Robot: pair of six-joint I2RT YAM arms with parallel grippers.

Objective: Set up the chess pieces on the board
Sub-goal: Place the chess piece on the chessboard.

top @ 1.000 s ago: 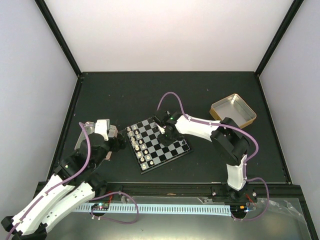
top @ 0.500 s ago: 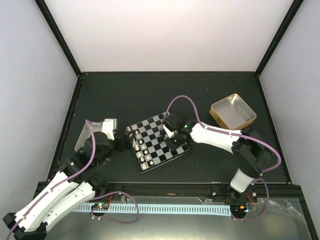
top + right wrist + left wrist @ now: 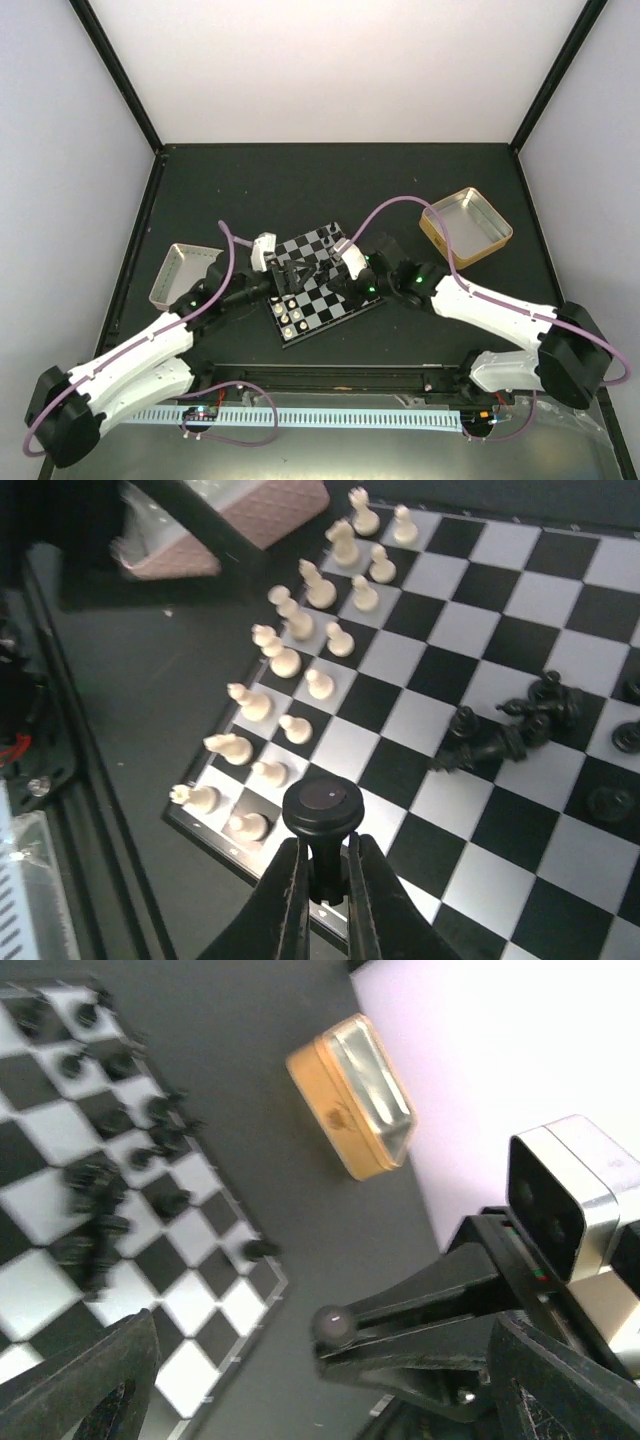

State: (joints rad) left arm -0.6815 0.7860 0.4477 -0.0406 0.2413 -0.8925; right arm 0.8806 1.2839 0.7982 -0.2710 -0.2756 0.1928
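Note:
The board (image 3: 345, 300) lies mid-table, turned at an angle. Cream chess pieces (image 3: 285, 660) stand in two rows along one edge. Black chess pieces (image 3: 520, 725) huddle loosely near the other side, some lying down. My right gripper (image 3: 328, 865) is shut on a black piece (image 3: 322, 808) by its stem, above the board near the cream rows. The left wrist view shows that piece (image 3: 333, 1325) off the board's corner. My left gripper (image 3: 320, 1385) is open and empty, and hovers over the board's left part (image 3: 292, 275), facing the right gripper (image 3: 325, 268).
A gold tin (image 3: 465, 222) sits at the back right, also in the left wrist view (image 3: 350, 1095). A silver-pink tray (image 3: 185, 275) lies left of the board. The two arms meet over the board. Black frame rails edge the table.
My left arm has swung from over the tray to the board. The right arm has stretched out low, its gripper staying over the board with the black piece.

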